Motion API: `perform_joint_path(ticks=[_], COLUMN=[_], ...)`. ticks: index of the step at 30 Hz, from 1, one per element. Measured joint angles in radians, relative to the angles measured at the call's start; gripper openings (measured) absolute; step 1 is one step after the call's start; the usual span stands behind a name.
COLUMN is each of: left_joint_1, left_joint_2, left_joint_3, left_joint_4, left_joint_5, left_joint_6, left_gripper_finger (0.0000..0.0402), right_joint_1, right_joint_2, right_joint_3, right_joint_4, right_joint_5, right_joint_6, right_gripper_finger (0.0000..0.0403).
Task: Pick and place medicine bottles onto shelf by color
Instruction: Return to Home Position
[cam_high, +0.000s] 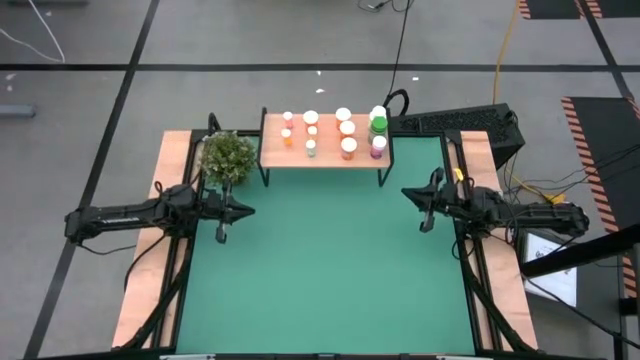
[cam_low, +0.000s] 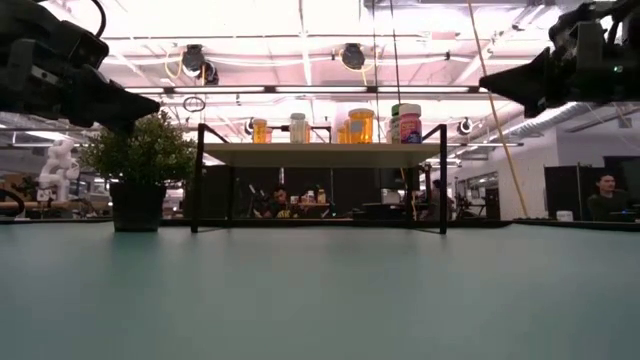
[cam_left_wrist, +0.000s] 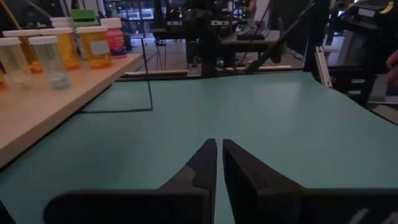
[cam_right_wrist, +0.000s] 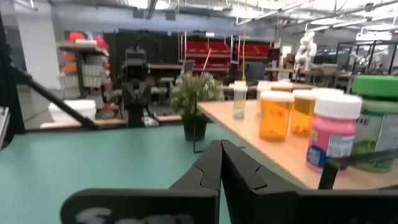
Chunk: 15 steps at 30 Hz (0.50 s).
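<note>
1. From above, even overhead light falls on the green table mat (cam_high: 320, 270). What shadows lie on it are soft and faint.
2. At table height, the ceiling strip lights (cam_low: 300, 90) glare strongly. They leave the left arm (cam_low: 60, 60), the right arm (cam_low: 570, 65) and the plant (cam_low: 140, 150) as dark backlit shapes.
3. The left wrist view is dim, with a pale sheen across the mat.
4. The right wrist view is brighter. The orange medicine bottles (cam_right_wrist: 277, 115) glow translucent on the shelf (cam_right_wrist: 239, 127).

black arms (cam_high: 130, 213), wedge-fingered end effectors (cam_left_wrist: 219, 144) (cam_right_wrist: 221, 144)
</note>
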Motion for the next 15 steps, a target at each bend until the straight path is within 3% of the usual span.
perform_joint_path(ticks=[9, 15], left_joint_1=[0.000, 0.000], left_joint_2=[0.000, 0.000], left_joint_3=[0.000, 0.000], left_joint_4=[0.000, 0.001], left_joint_5=[-0.001, -0.002], left_joint_6=[0.006, 0.006], left_gripper_finger=[0.0031, 0.0031], right_joint_1=[0.000, 0.000], right_joint_2=[0.000, 0.003], right_joint_3=[0.000, -0.001], right_joint_4=[-0.170, -0.168], right_joint_5=[-0.005, -0.007], right_joint_6=[-0.002, 0.000], right_gripper_finger=[0.0000, 0.0000])
